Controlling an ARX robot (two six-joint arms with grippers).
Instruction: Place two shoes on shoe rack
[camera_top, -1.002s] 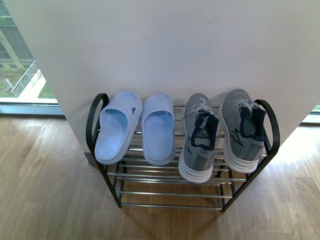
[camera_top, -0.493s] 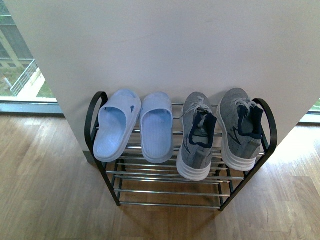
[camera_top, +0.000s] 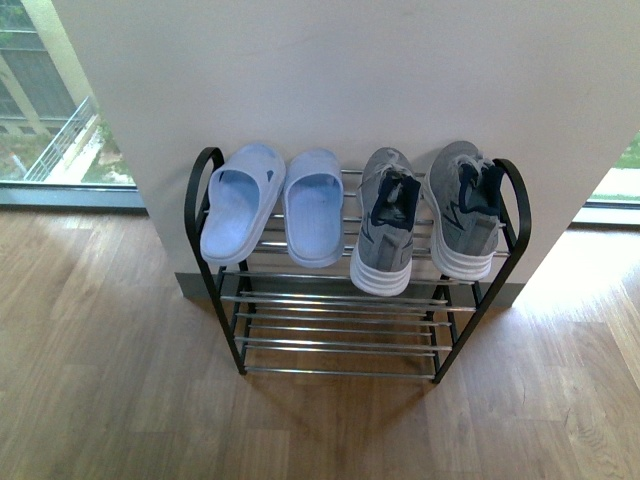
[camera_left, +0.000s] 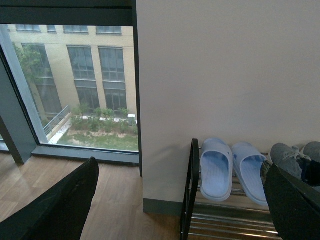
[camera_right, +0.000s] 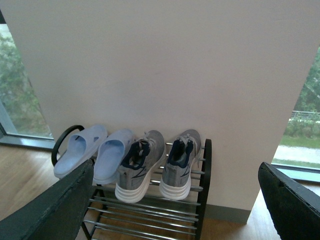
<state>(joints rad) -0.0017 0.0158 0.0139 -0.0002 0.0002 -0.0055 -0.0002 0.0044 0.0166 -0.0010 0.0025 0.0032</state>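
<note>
Grey sneakers (camera_top: 425, 215) and sandals (camera_top: 275, 200) sit on the rack (camera_top: 340, 300); our view has retreated, both grippers (camera_left: 175, 200) (camera_right: 175, 200) wide, empty; task apparently complete.

A black metal-framed shoe rack with chrome rod shelves (camera_top: 340, 345) is seen against a white wall. On its top tier, pale blue rubber slide sandals (camera_top: 272, 203) are set left, grey fabric sneakers with white soles (camera_top: 425, 218) right, toes apparently towards the wall.
</note>
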